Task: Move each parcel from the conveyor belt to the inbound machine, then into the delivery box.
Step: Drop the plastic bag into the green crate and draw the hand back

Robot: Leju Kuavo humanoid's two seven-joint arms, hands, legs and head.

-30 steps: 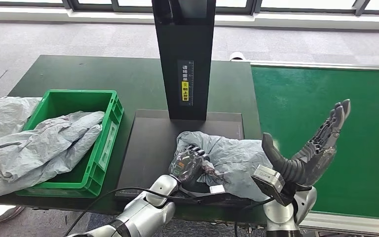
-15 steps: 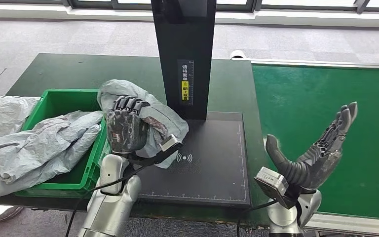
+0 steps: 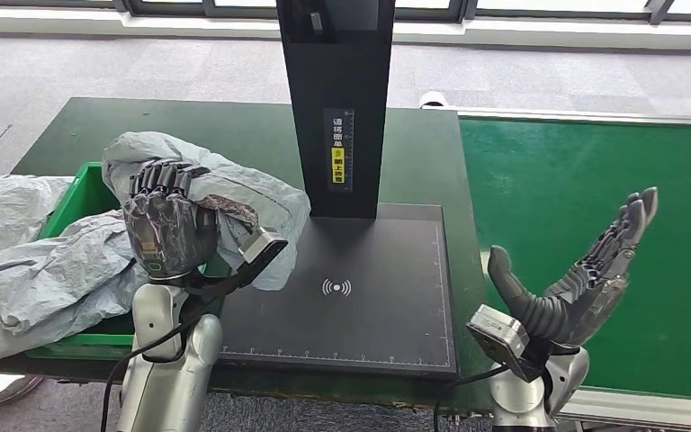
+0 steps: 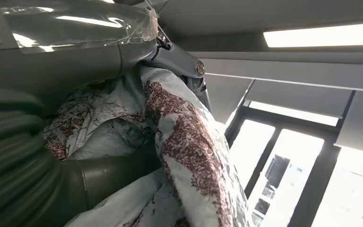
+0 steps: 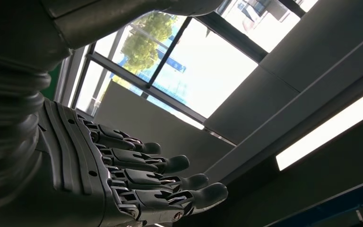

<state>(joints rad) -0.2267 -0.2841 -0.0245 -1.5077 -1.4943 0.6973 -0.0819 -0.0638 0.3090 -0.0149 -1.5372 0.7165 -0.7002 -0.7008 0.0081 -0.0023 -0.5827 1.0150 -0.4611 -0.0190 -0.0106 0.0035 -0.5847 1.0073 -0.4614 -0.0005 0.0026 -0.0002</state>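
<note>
My left hand (image 3: 166,229) grips a crumpled grey parcel (image 3: 234,193) and holds it in the air above the right rim of the green delivery box (image 3: 99,340). In the left wrist view the parcel (image 4: 189,156) shows its red-speckled wrapping bunched against the thumb. The black inbound machine's plate (image 3: 369,297) lies bare, with its dark post (image 3: 335,99) behind. My right hand (image 3: 585,279) is raised at the near edge of the green conveyor belt (image 3: 594,180), fingers spread and holding nothing; the right wrist view shows the same hand (image 5: 123,179) open.
Other grey parcels (image 3: 63,270) fill the delivery box and spill over its left side. The dark green table (image 3: 234,135) carries the box and the machine. Grey floor lies beyond the table.
My left hand lifted the parcel off the machine's plate and carried it left, to above the box's right rim. The right hand stayed raised and open.
</note>
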